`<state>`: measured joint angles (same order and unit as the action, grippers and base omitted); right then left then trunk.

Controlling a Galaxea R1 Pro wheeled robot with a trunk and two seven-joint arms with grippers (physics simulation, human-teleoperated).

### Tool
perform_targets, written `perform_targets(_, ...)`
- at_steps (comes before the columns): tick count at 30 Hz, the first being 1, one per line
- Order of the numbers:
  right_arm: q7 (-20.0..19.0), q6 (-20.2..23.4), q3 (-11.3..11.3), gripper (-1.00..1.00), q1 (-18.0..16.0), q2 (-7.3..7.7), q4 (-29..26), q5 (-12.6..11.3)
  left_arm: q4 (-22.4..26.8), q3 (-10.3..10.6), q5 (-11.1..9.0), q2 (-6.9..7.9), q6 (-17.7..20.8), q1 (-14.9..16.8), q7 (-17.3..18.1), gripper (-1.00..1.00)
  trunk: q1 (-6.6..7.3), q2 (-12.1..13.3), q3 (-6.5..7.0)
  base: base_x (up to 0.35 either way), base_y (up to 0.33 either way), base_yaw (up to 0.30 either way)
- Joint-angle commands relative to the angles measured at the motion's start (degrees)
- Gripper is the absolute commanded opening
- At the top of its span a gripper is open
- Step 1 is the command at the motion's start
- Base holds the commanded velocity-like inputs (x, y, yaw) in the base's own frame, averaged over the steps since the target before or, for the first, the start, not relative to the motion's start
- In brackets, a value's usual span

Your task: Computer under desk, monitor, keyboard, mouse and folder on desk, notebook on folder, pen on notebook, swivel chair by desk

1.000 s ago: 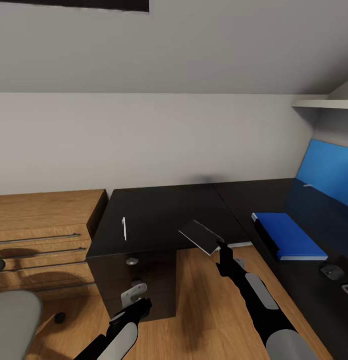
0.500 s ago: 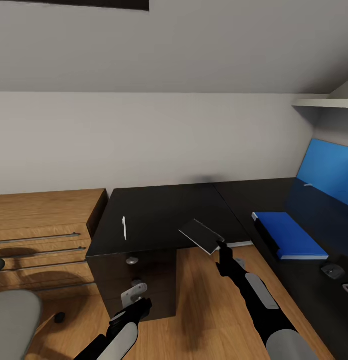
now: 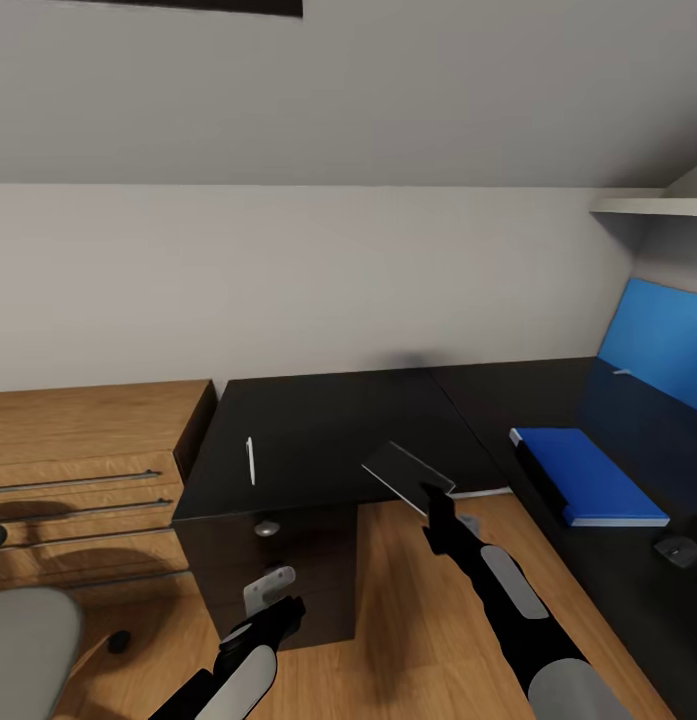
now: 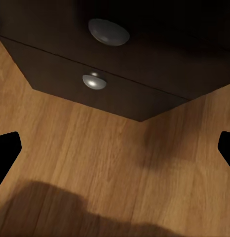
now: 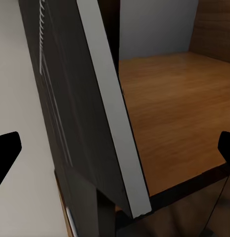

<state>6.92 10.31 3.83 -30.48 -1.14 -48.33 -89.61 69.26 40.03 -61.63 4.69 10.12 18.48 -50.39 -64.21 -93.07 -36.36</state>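
We have the small flat grey notebook (image 3: 408,473) with its pale edge up at our open right gripper (image 3: 435,497), not yet held, lying jutting over the near edge of the glossy black L-shaped desk (image 3: 328,410). From the right wrist camera the notebook (image 5: 90,113) runs steeply across the frame, grey cover and light page edge plain to see, but the jaws are wide open around it. We judge it is still to be lifted clear so it can travel over to the flat bright blue folder (image 3: 590,473) with the black spine strip, which lies flat on the desk's right wing in front of the blue rear panel (image 3: 658,345). That folder is the base of the stack we want, and its top is bare.

The thin whitish pen (image 3: 250,460) lies on the desk's left part, well apart from the folder, waiting its turn. A small black oval mouse (image 3: 679,550) sits just to the right of the folder's near right corner.

Our left gripper (image 3: 283,612) hangs low in front of the dark three-knob drawer unit (image 3: 278,560), fingers spread wide and holding nothing. The drawers (image 4: 102,59) look shut, so we cannot tell what is inside. The light wooden drawer chest (image 3: 88,470) beside it is shut as well.
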Motion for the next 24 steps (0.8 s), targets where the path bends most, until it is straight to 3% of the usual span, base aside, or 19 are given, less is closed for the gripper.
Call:
perform_targets(1,0.4,0.1,0.0,1.00,0.0,0.00,-0.1,-0.4,0.1,0.1,-0.1,0.05,0.2,0.1,-0.3,1.00,0.00,0.0,-0.06,0.032,0.014,0.000)
perform_targets(13,0.5,0.0,0.0,1.00,0.0,0.00,-0.1,-0.4,0.1,0.1,-0.3,0.05,0.2,0.1,-0.3,1.00,0.00,0.0,-0.06,0.004,0.002,0.000)
perform_targets(14,0.5,-0.1,0.0,-1.00,0.0,0.00,-0.1,-0.4,0.0,0.1,-0.3,0.05,0.2,0.1,-0.3,1.00,0.00,0.0,-0.06,0.000,0.000,0.000)
perform_targets(24,0.4,0.0,0.0,-1.00,0.0,0.08,-0.2,-0.4,0.0,0.1,-0.3,0.05,0.2,0.1,-0.3,1.00,0.00,0.0,-0.06,0.000,0.000,0.000)
